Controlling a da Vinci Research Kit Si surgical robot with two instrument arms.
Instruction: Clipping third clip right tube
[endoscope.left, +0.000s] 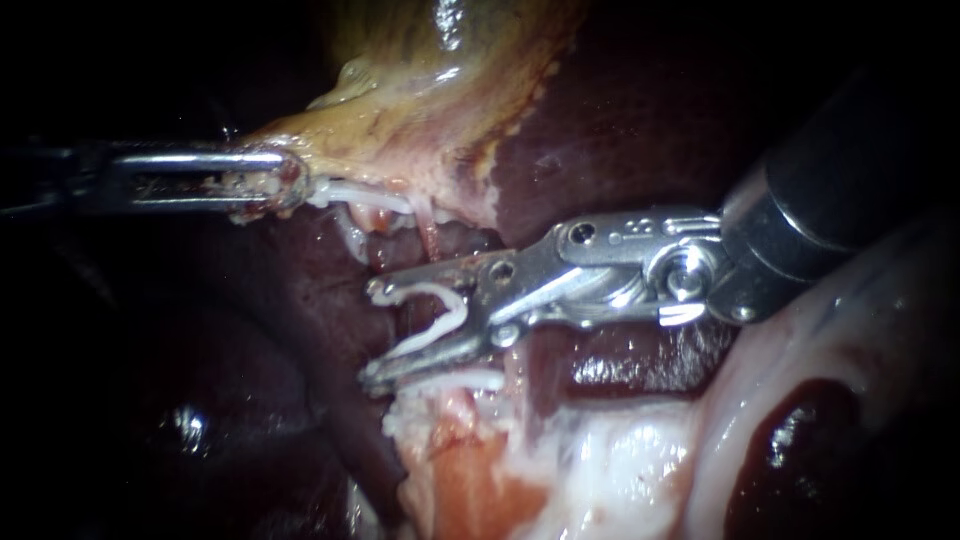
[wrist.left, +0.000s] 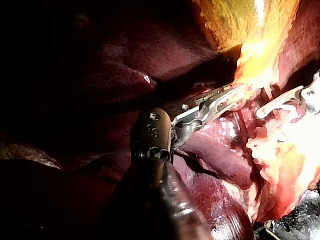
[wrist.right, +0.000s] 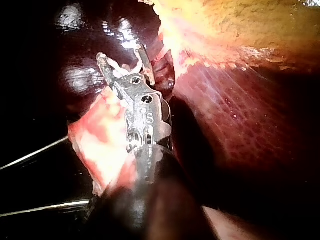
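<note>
My left instrument (endoscope.left: 262, 185) enters from the left with its jaws shut on the yellow edge of the gallbladder (endoscope.left: 420, 90); in the left wrist view the same instrument (wrist.left: 227, 97) grips that edge. My right instrument (endoscope.left: 373, 334) holds a white V-shaped clip (endoscope.left: 440, 318) between jaws that stand wide apart. A thin pink tube (endoscope.left: 429, 228) runs down from the gallbladder behind the upper jaw; whether it lies inside the clip I cannot tell. One white clip (endoscope.left: 370, 194) sits by the left jaws, another (endoscope.left: 465, 381) just under the lower right jaw. The right wrist view shows my right instrument (wrist.right: 121, 54) carrying the clip (wrist.right: 123, 67).
Dark red liver (endoscope.left: 610, 120) surrounds the site. Pale, pink-white tissue (endoscope.left: 620, 460) lies below the right jaws, with a pale fold (endoscope.left: 800, 340) under the right shaft. Two thin wires (wrist.right: 30, 156) cross beside the right instrument's shaft.
</note>
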